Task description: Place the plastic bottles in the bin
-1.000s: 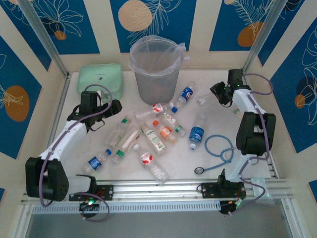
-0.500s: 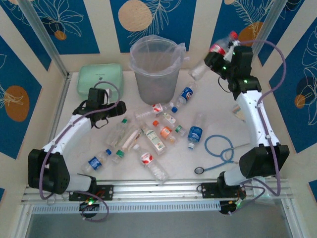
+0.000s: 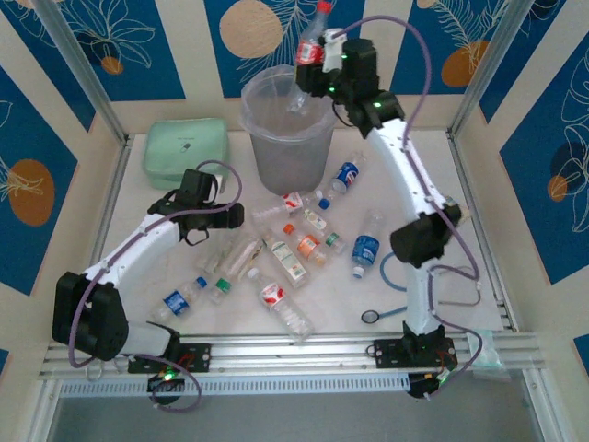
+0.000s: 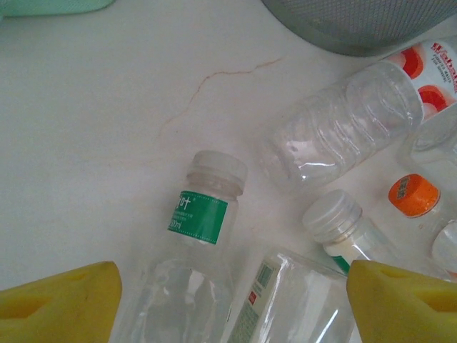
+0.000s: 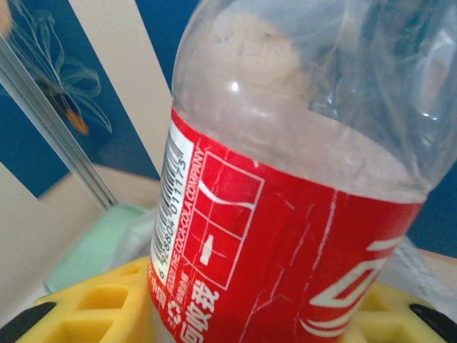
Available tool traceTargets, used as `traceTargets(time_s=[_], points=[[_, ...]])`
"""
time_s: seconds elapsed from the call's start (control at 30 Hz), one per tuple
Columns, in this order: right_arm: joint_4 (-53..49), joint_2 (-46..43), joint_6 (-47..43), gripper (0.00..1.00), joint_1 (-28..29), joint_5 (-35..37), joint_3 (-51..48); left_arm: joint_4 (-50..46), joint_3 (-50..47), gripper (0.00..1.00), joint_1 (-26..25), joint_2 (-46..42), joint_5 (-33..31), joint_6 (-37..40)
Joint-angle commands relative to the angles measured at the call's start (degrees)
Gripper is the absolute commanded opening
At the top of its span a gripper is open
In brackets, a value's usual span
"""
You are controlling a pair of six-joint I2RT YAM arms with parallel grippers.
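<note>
**A:** Left wrist view: left gripper [image 4: 228, 307] spread wide and empty, poised above the green-label bottle [image 4: 198, 236]. The orange-cap bottle [image 4: 414, 196] crowds it at 3 o'clock.

**B:** Farther out, 12 o'clock?

**A:** Right gripper [image 3: 333, 66] clamps the red-label cola bottle [image 3: 310, 48] over the bin [image 3: 290, 152], probably for release. The mint-green case [image 3: 184, 147] sits at 10 o'clock and obstructs nothing.

Red, grey, mint and blue on a white, faintly veined table [image 4: 93, 107].
The red-labelled bottle [image 5: 285, 236] carries white lettering; the bin [image 3: 290, 138] at twelve o'clock is translucent grey, the zip case [image 3: 185, 147] at ten mint, the stethoscope [image 3: 370, 316] at four blue.
</note>
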Motion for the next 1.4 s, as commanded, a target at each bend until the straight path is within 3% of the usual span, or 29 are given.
traceTargets(time_s=[0.0, 0.13, 0.4, 0.6, 0.8, 0.93, 1.13, 1.3, 1.37], points=[[-9.02, 7.71, -5.76, 0.32, 1.58, 3.08, 10.06, -2.46, 1.46, 0.78, -0.37, 0.65, -1.33, -0.17], [-12.74, 14.0, -2.29, 0.32, 1.61, 2.41, 14.15, -5.29, 1.32, 0.74, 0.8, 1.32, -2.52, -3.63], [-11.02, 14.04, -2.25, 0.34, 2.14, 2.4, 7.65, -6.69, -1.02, 0.74, 1.68, -0.01, -1.34, -5.43], [-12.27, 14.62, -2.34, 0.6, 2.05, 1.93, 7.61, -9.75, -1.66, 0.79, 1.84, -0.29, -1.38, -4.55], [-13.18, 14.54, -2.49, 0.77, 1.53, 0.53, 9.1, -10.16, -1.77, 0.8, 1.87, -0.06, -1.28, -4.48], [-15.81, 13.95, -3.74, 0.97, 1.87, 0.76, 13.38, -12.52, -0.36, 0.86, 1.88, 1.26, -3.04, -3.61], [-18.32, 5.58, -7.79, 0.99, 3.81, 2.87, 12.35, -15.21, 0.94, 0.87, 1.83, 2.79, -5.43, -1.71], [-23.54, -5.23, -0.32, 0.99, 1.88, 5.1, 5.26, -14.91, 0.22, 0.92, 1.84, 4.14, -3.64, 0.37], [-23.77, -11.41, 1.49, 0.99, 0.73, 4.56, -2.61, -13.79, -0.63, 0.92, 1.84, 4.25, -3.02, 0.76]])
